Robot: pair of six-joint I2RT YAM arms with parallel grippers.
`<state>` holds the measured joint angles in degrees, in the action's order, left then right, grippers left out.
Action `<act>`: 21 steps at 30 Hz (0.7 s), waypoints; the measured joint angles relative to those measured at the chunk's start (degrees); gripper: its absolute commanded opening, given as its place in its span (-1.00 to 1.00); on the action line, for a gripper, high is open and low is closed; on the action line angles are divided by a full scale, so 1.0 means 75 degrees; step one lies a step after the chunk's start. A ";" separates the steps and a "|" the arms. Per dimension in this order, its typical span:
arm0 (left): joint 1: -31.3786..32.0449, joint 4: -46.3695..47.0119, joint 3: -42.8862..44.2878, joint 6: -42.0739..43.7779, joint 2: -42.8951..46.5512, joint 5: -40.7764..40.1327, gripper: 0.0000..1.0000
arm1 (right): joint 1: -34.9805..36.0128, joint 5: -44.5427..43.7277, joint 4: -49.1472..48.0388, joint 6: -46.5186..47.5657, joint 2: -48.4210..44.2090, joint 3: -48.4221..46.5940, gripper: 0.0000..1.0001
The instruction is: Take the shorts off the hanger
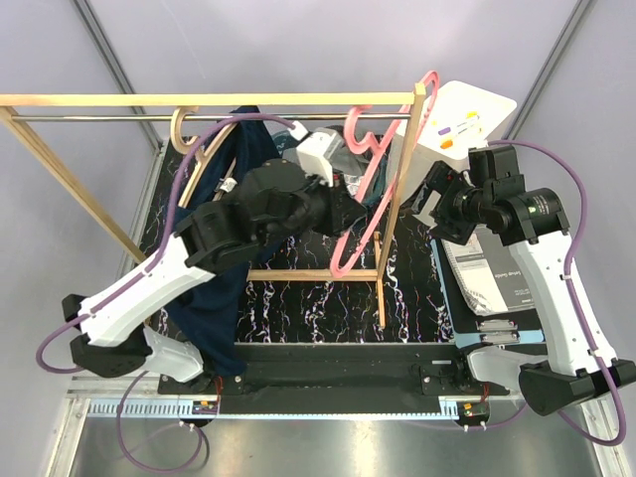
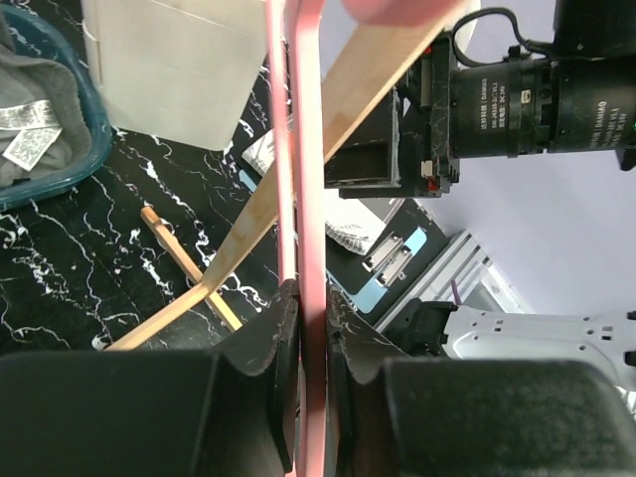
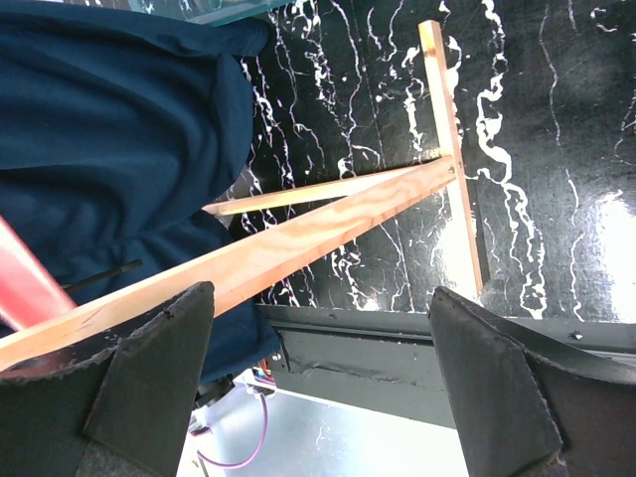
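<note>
Step in hand: left pincer (image 2: 310, 328) pinching pink hanger (image 2: 308, 149). Right pincer (image 3: 318, 378) spread. Grey shorts (image 2: 40, 119) in bin (image 2: 60, 184). Navy shorts (image 1: 214, 298) hang left, likely the next pair to pull free.

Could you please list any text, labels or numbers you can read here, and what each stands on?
Nothing reads clearly.
White labels on the grey shorts: print too small.
Camera lens: white print blurred.
Booklet: lines too small.
White box: coloured marks, illegible.
</note>
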<state>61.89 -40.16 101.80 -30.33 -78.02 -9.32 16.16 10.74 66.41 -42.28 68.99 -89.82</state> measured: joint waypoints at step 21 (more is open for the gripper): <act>0.0475 -0.0306 0.0187 0.0589 0.0388 -0.0446 0.43 | 0.0000 -0.0029 0.0012 -0.0157 -0.0149 0.0044 0.93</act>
<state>65.45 -42.46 103.20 -25.91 -75.11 -12.67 16.16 10.52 66.50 -43.46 67.88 -89.49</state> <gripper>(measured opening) 0.707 0.966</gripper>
